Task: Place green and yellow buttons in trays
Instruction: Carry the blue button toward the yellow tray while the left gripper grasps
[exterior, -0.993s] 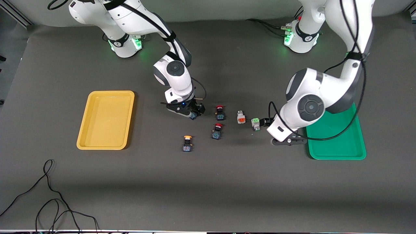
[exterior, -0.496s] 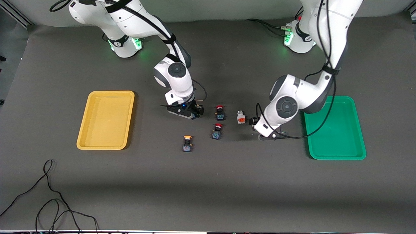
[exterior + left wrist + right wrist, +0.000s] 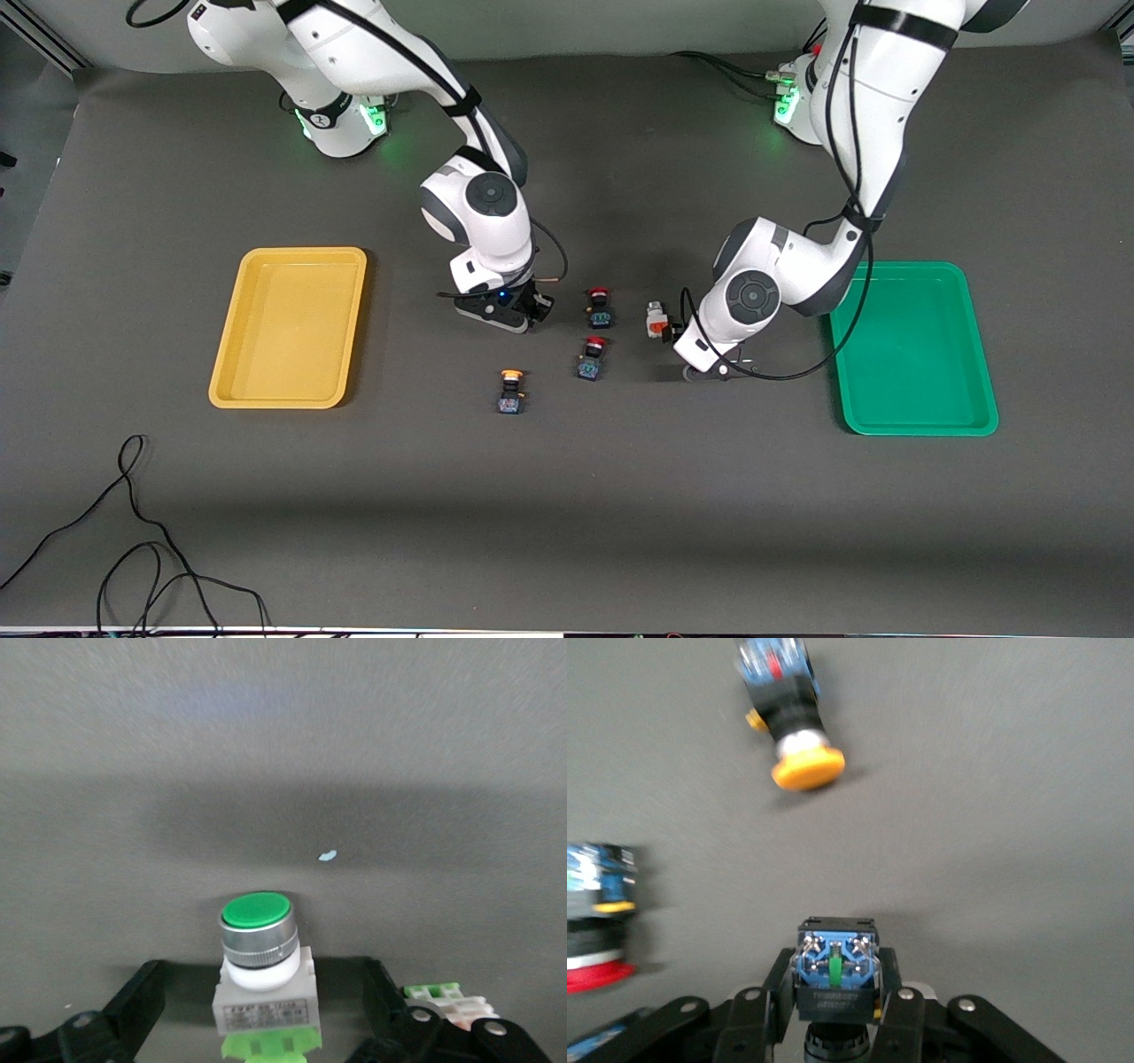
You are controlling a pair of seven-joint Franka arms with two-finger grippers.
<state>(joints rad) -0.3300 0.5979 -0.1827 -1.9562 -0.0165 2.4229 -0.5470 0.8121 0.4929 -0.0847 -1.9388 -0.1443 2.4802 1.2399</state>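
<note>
My right gripper (image 3: 532,310) (image 3: 835,966) is shut on a button with a black-blue body (image 3: 835,970); its cap is hidden. A yellow-capped button (image 3: 511,390) (image 3: 793,735) lies nearer the front camera. My left gripper (image 3: 687,341) (image 3: 261,970) is low at the table and open. The green-capped button (image 3: 259,970) on a white-grey body lies between its fingers (image 3: 133,1005), apart from both. In the front view my left hand hides that button. The yellow tray (image 3: 288,328) lies toward the right arm's end. The green tray (image 3: 921,354) lies toward the left arm's end.
Two red-capped black buttons (image 3: 600,306) (image 3: 591,357) lie between the two grippers. A white-grey button with an orange face (image 3: 656,321) sits just beside the left hand. A black cable (image 3: 133,532) trails near the table's front edge at the right arm's end.
My left arm swung from the green tray's edge to the green button, which its hand now covers. My right gripper's fingers closed on the black-blue button.
</note>
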